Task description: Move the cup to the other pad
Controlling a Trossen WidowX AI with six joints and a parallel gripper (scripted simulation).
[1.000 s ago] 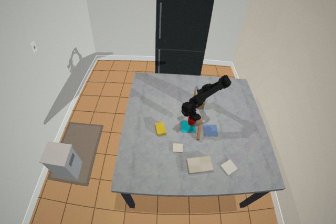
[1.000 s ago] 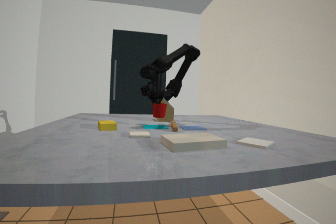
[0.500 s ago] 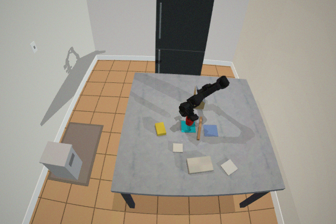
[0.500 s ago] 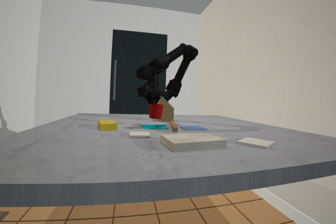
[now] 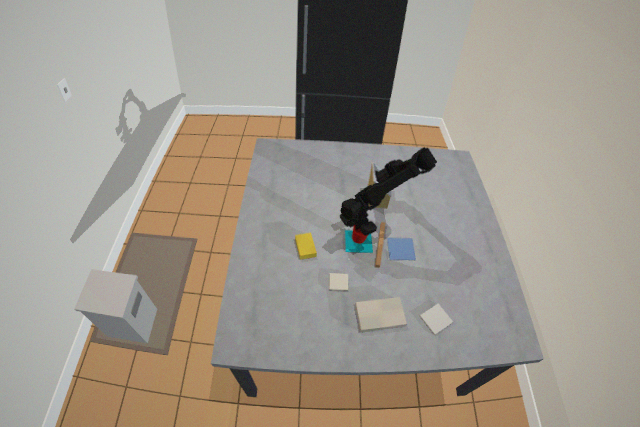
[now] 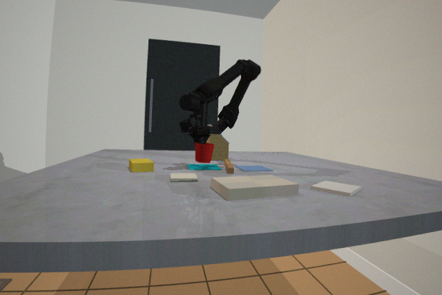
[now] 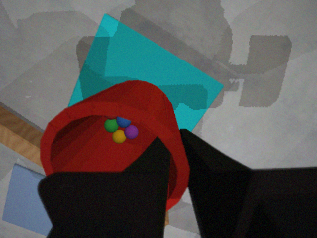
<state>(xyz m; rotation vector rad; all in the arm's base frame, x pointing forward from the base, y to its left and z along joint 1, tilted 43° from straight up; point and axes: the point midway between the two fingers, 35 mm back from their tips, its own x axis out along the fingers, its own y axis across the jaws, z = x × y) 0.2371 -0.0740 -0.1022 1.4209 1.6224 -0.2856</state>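
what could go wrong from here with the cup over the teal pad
1. The gripper pinches only one side of the red cup's rim, so the cup could pivot or slip and tip the marbles out.
2. The cup appears to hang above the teal pad; opening now would likely drop it and bounce the marbles.
3. The wooden bar lies close beside the pad; drifting sideways could clip it.

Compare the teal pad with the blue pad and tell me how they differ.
The teal pad lies left of the wooden bar in the top view; the blue pad lies right of it. The teal pad has the red cup above it, gripped at the rim by the gripper; nothing is over the blue pad. The teal pad is brighter, the blue pad paler. Both are thin, flat squares on the table.
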